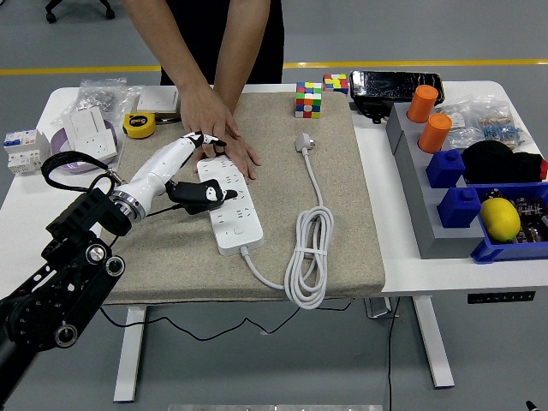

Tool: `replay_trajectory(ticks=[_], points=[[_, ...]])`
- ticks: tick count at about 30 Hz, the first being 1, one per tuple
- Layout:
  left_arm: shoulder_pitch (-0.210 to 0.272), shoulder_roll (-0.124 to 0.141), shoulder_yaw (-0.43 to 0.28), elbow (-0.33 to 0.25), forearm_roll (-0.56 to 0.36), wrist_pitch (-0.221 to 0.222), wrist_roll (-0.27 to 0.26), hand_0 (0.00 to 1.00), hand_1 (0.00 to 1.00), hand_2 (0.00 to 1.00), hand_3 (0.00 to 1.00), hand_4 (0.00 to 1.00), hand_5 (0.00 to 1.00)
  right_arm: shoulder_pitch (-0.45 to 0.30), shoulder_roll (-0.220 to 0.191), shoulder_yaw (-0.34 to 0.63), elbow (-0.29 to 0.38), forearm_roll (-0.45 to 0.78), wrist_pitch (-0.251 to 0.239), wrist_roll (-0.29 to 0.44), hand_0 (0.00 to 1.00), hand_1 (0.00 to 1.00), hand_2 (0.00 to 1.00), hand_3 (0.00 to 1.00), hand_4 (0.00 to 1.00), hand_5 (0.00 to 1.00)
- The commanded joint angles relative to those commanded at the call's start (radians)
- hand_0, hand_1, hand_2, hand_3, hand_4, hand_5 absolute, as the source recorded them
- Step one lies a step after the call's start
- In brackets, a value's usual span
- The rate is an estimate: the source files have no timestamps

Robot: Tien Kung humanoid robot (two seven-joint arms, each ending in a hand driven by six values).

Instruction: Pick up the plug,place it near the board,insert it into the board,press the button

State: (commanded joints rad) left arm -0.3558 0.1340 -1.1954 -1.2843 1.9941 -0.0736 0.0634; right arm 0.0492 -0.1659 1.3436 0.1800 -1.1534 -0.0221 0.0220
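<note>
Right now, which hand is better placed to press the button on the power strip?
Left. The left hand already reaches over the far end of the power strip, beside the person's hands holding it. The right arm is out of view.
</note>
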Motion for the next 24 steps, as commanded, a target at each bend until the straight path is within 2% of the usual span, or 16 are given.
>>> replay_trajectory(ticks=[8, 9, 15, 16, 21, 22, 24], points=[[-0.002, -0.005, -0.006, 0.049, 0.069, 0.003, 0.009, 0.911, 0.959, 0.902, 0.863, 0.998, 0.415, 0.0, -0.001, -0.001, 0.0, -0.002, 0.0, 0.0, 0.939, 0.899, 0.839, 0.871, 0.998, 0.998], [-0.003, -0.007, -0.007, 0.057, 0.076, 0.006, 0.008, 0.864, 0.879, 0.808, 0.824, 0.998, 0.403, 0.0, -0.001, -0.001, 0.0, -0.002, 0.0, 0.0, 0.939, 0.899, 0.839, 0.87, 0.998, 0.998], [-0.019, -0.02, -0.009, 0.129, 0.145, 0.015, 0.006, 0.864, 0.879, 0.808, 0.824, 0.998, 0.403, 0.001, -0.003, -0.006, 0.0, -0.001, 0.001, 0.0, 0.939, 0.899, 0.839, 0.87, 0.998, 0.998], [-0.019, -0.021, -0.007, 0.139, 0.149, 0.014, 0.006, 0.827, 0.838, 0.754, 0.789, 0.998, 0.379, 0.001, -0.003, -0.006, 0.0, -0.001, 0.001, 0.0, 0.939, 0.899, 0.839, 0.871, 0.998, 0.998], [-0.015, -0.025, 0.002, 0.158, 0.174, 0.02, 0.005, 0.827, 0.838, 0.754, 0.789, 0.998, 0.379, -0.001, -0.005, -0.007, 0.0, -0.001, 0.001, 0.0, 0.939, 0.899, 0.839, 0.871, 0.998, 0.998], [-0.015, -0.026, 0.003, 0.162, 0.179, 0.025, 0.004, 0.784, 0.779, 0.695, 0.758, 0.998, 0.347, -0.001, -0.005, -0.007, 0.0, -0.001, 0.0, -0.001, 0.939, 0.899, 0.839, 0.87, 0.998, 0.998], [-0.014, -0.027, 0.005, 0.167, 0.183, 0.031, 0.002, 0.784, 0.779, 0.695, 0.758, 0.998, 0.347, -0.002, -0.005, -0.008, 0.0, -0.001, 0.001, -0.001, 0.939, 0.899, 0.839, 0.87, 0.998, 0.998]])
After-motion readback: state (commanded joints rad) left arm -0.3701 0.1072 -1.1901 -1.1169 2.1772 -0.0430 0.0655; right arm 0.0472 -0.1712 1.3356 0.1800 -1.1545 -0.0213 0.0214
